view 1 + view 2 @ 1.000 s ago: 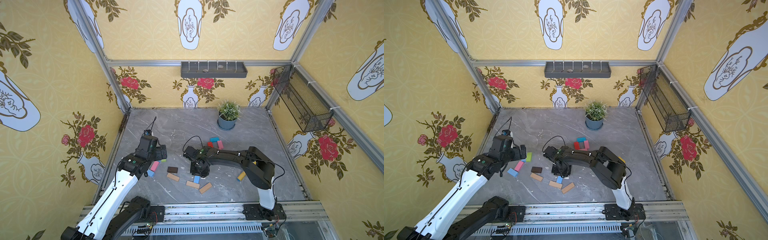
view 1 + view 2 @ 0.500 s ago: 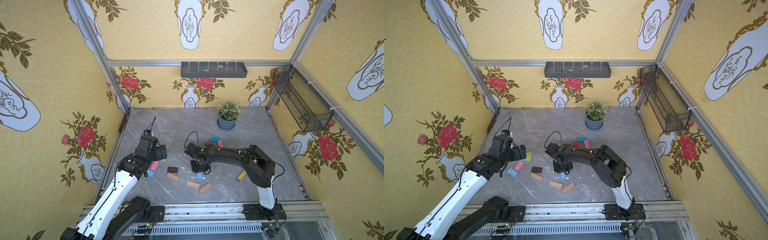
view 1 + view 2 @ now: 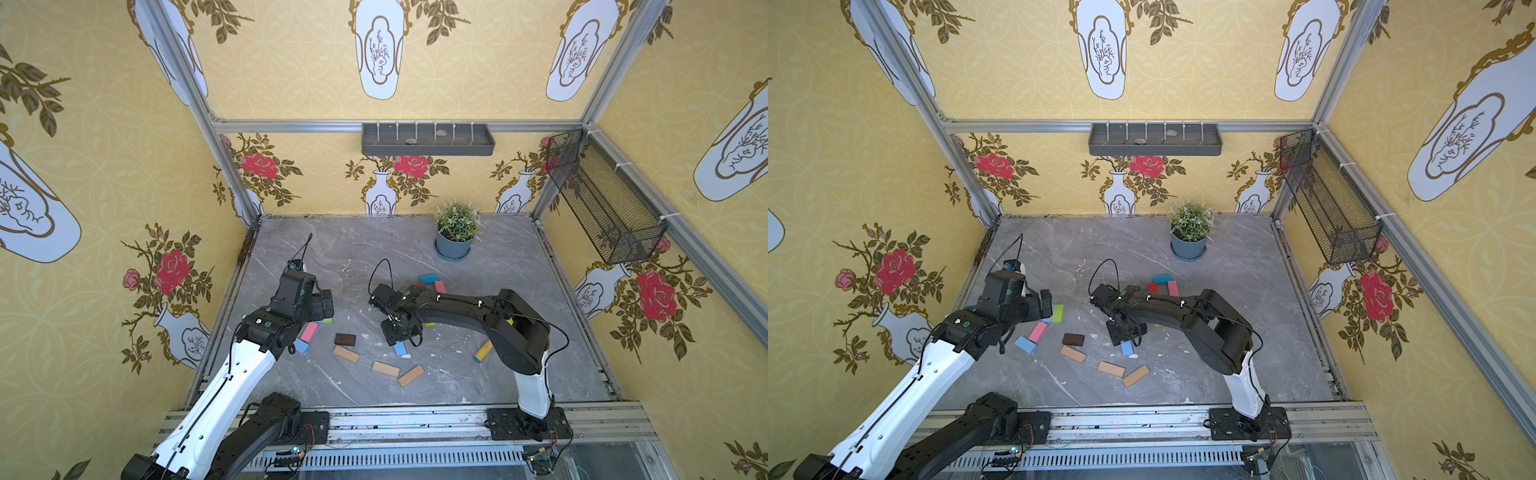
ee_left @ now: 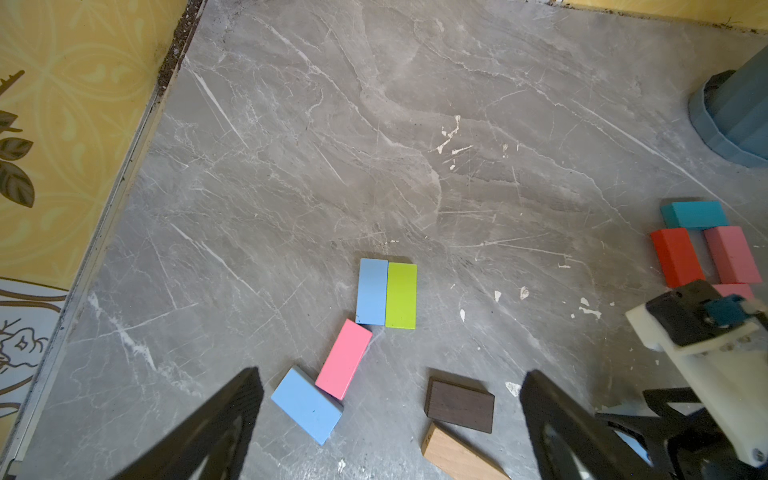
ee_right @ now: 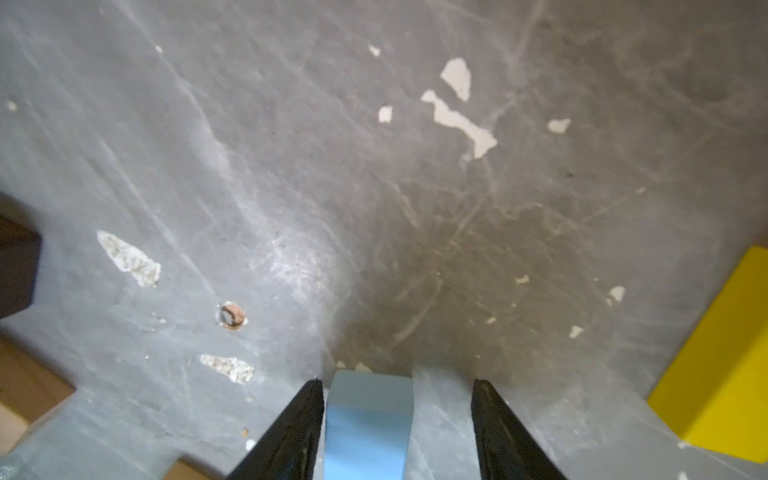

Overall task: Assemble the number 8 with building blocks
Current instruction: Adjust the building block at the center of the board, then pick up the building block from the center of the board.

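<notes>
The right fingers (image 5: 291, 432) have parted since a second ago. The light blue block (image 5: 368, 419) sits loose between them on the surface (image 3: 374, 257), long axis near-far, just beyond the tan blocks (image 3: 385, 369). Left fingers (image 4: 199, 436) gape, well left.

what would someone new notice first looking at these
The loud yellow wallpaper with roses and vases covers every wall. On the grey marble table, coloured blocks lie scattered across the near half; the right gripper has its fingers astride a light blue block. A potted plant stands at the back.
</notes>
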You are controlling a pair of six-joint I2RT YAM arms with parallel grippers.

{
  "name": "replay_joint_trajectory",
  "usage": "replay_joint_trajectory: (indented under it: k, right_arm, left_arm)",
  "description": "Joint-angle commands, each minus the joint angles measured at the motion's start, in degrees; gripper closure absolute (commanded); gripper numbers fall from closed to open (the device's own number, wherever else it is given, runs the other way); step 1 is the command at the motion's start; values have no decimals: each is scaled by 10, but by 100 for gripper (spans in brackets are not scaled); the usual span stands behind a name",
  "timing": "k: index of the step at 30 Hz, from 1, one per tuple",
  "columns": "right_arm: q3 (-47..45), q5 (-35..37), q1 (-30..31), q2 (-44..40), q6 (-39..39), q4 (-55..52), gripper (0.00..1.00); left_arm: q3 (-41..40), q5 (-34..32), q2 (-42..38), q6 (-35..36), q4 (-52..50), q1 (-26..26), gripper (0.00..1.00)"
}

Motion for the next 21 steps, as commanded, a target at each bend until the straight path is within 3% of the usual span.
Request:
replay_joint_trajectory:
  k: [1, 10, 21]
  right_arm:
    - [-3, 23, 8, -12, 40, -24, 40]
    - [-12, 19, 22, -12, 114, -35, 44]
    - [-12, 8, 24, 0, 133, -25, 54]
  left_arm:
    - [-3, 1, 1, 1, 8, 1, 0]
    - [-3, 3, 5, 2, 9, 2, 0]
    - [-3, 3, 4, 2, 8, 2, 0]
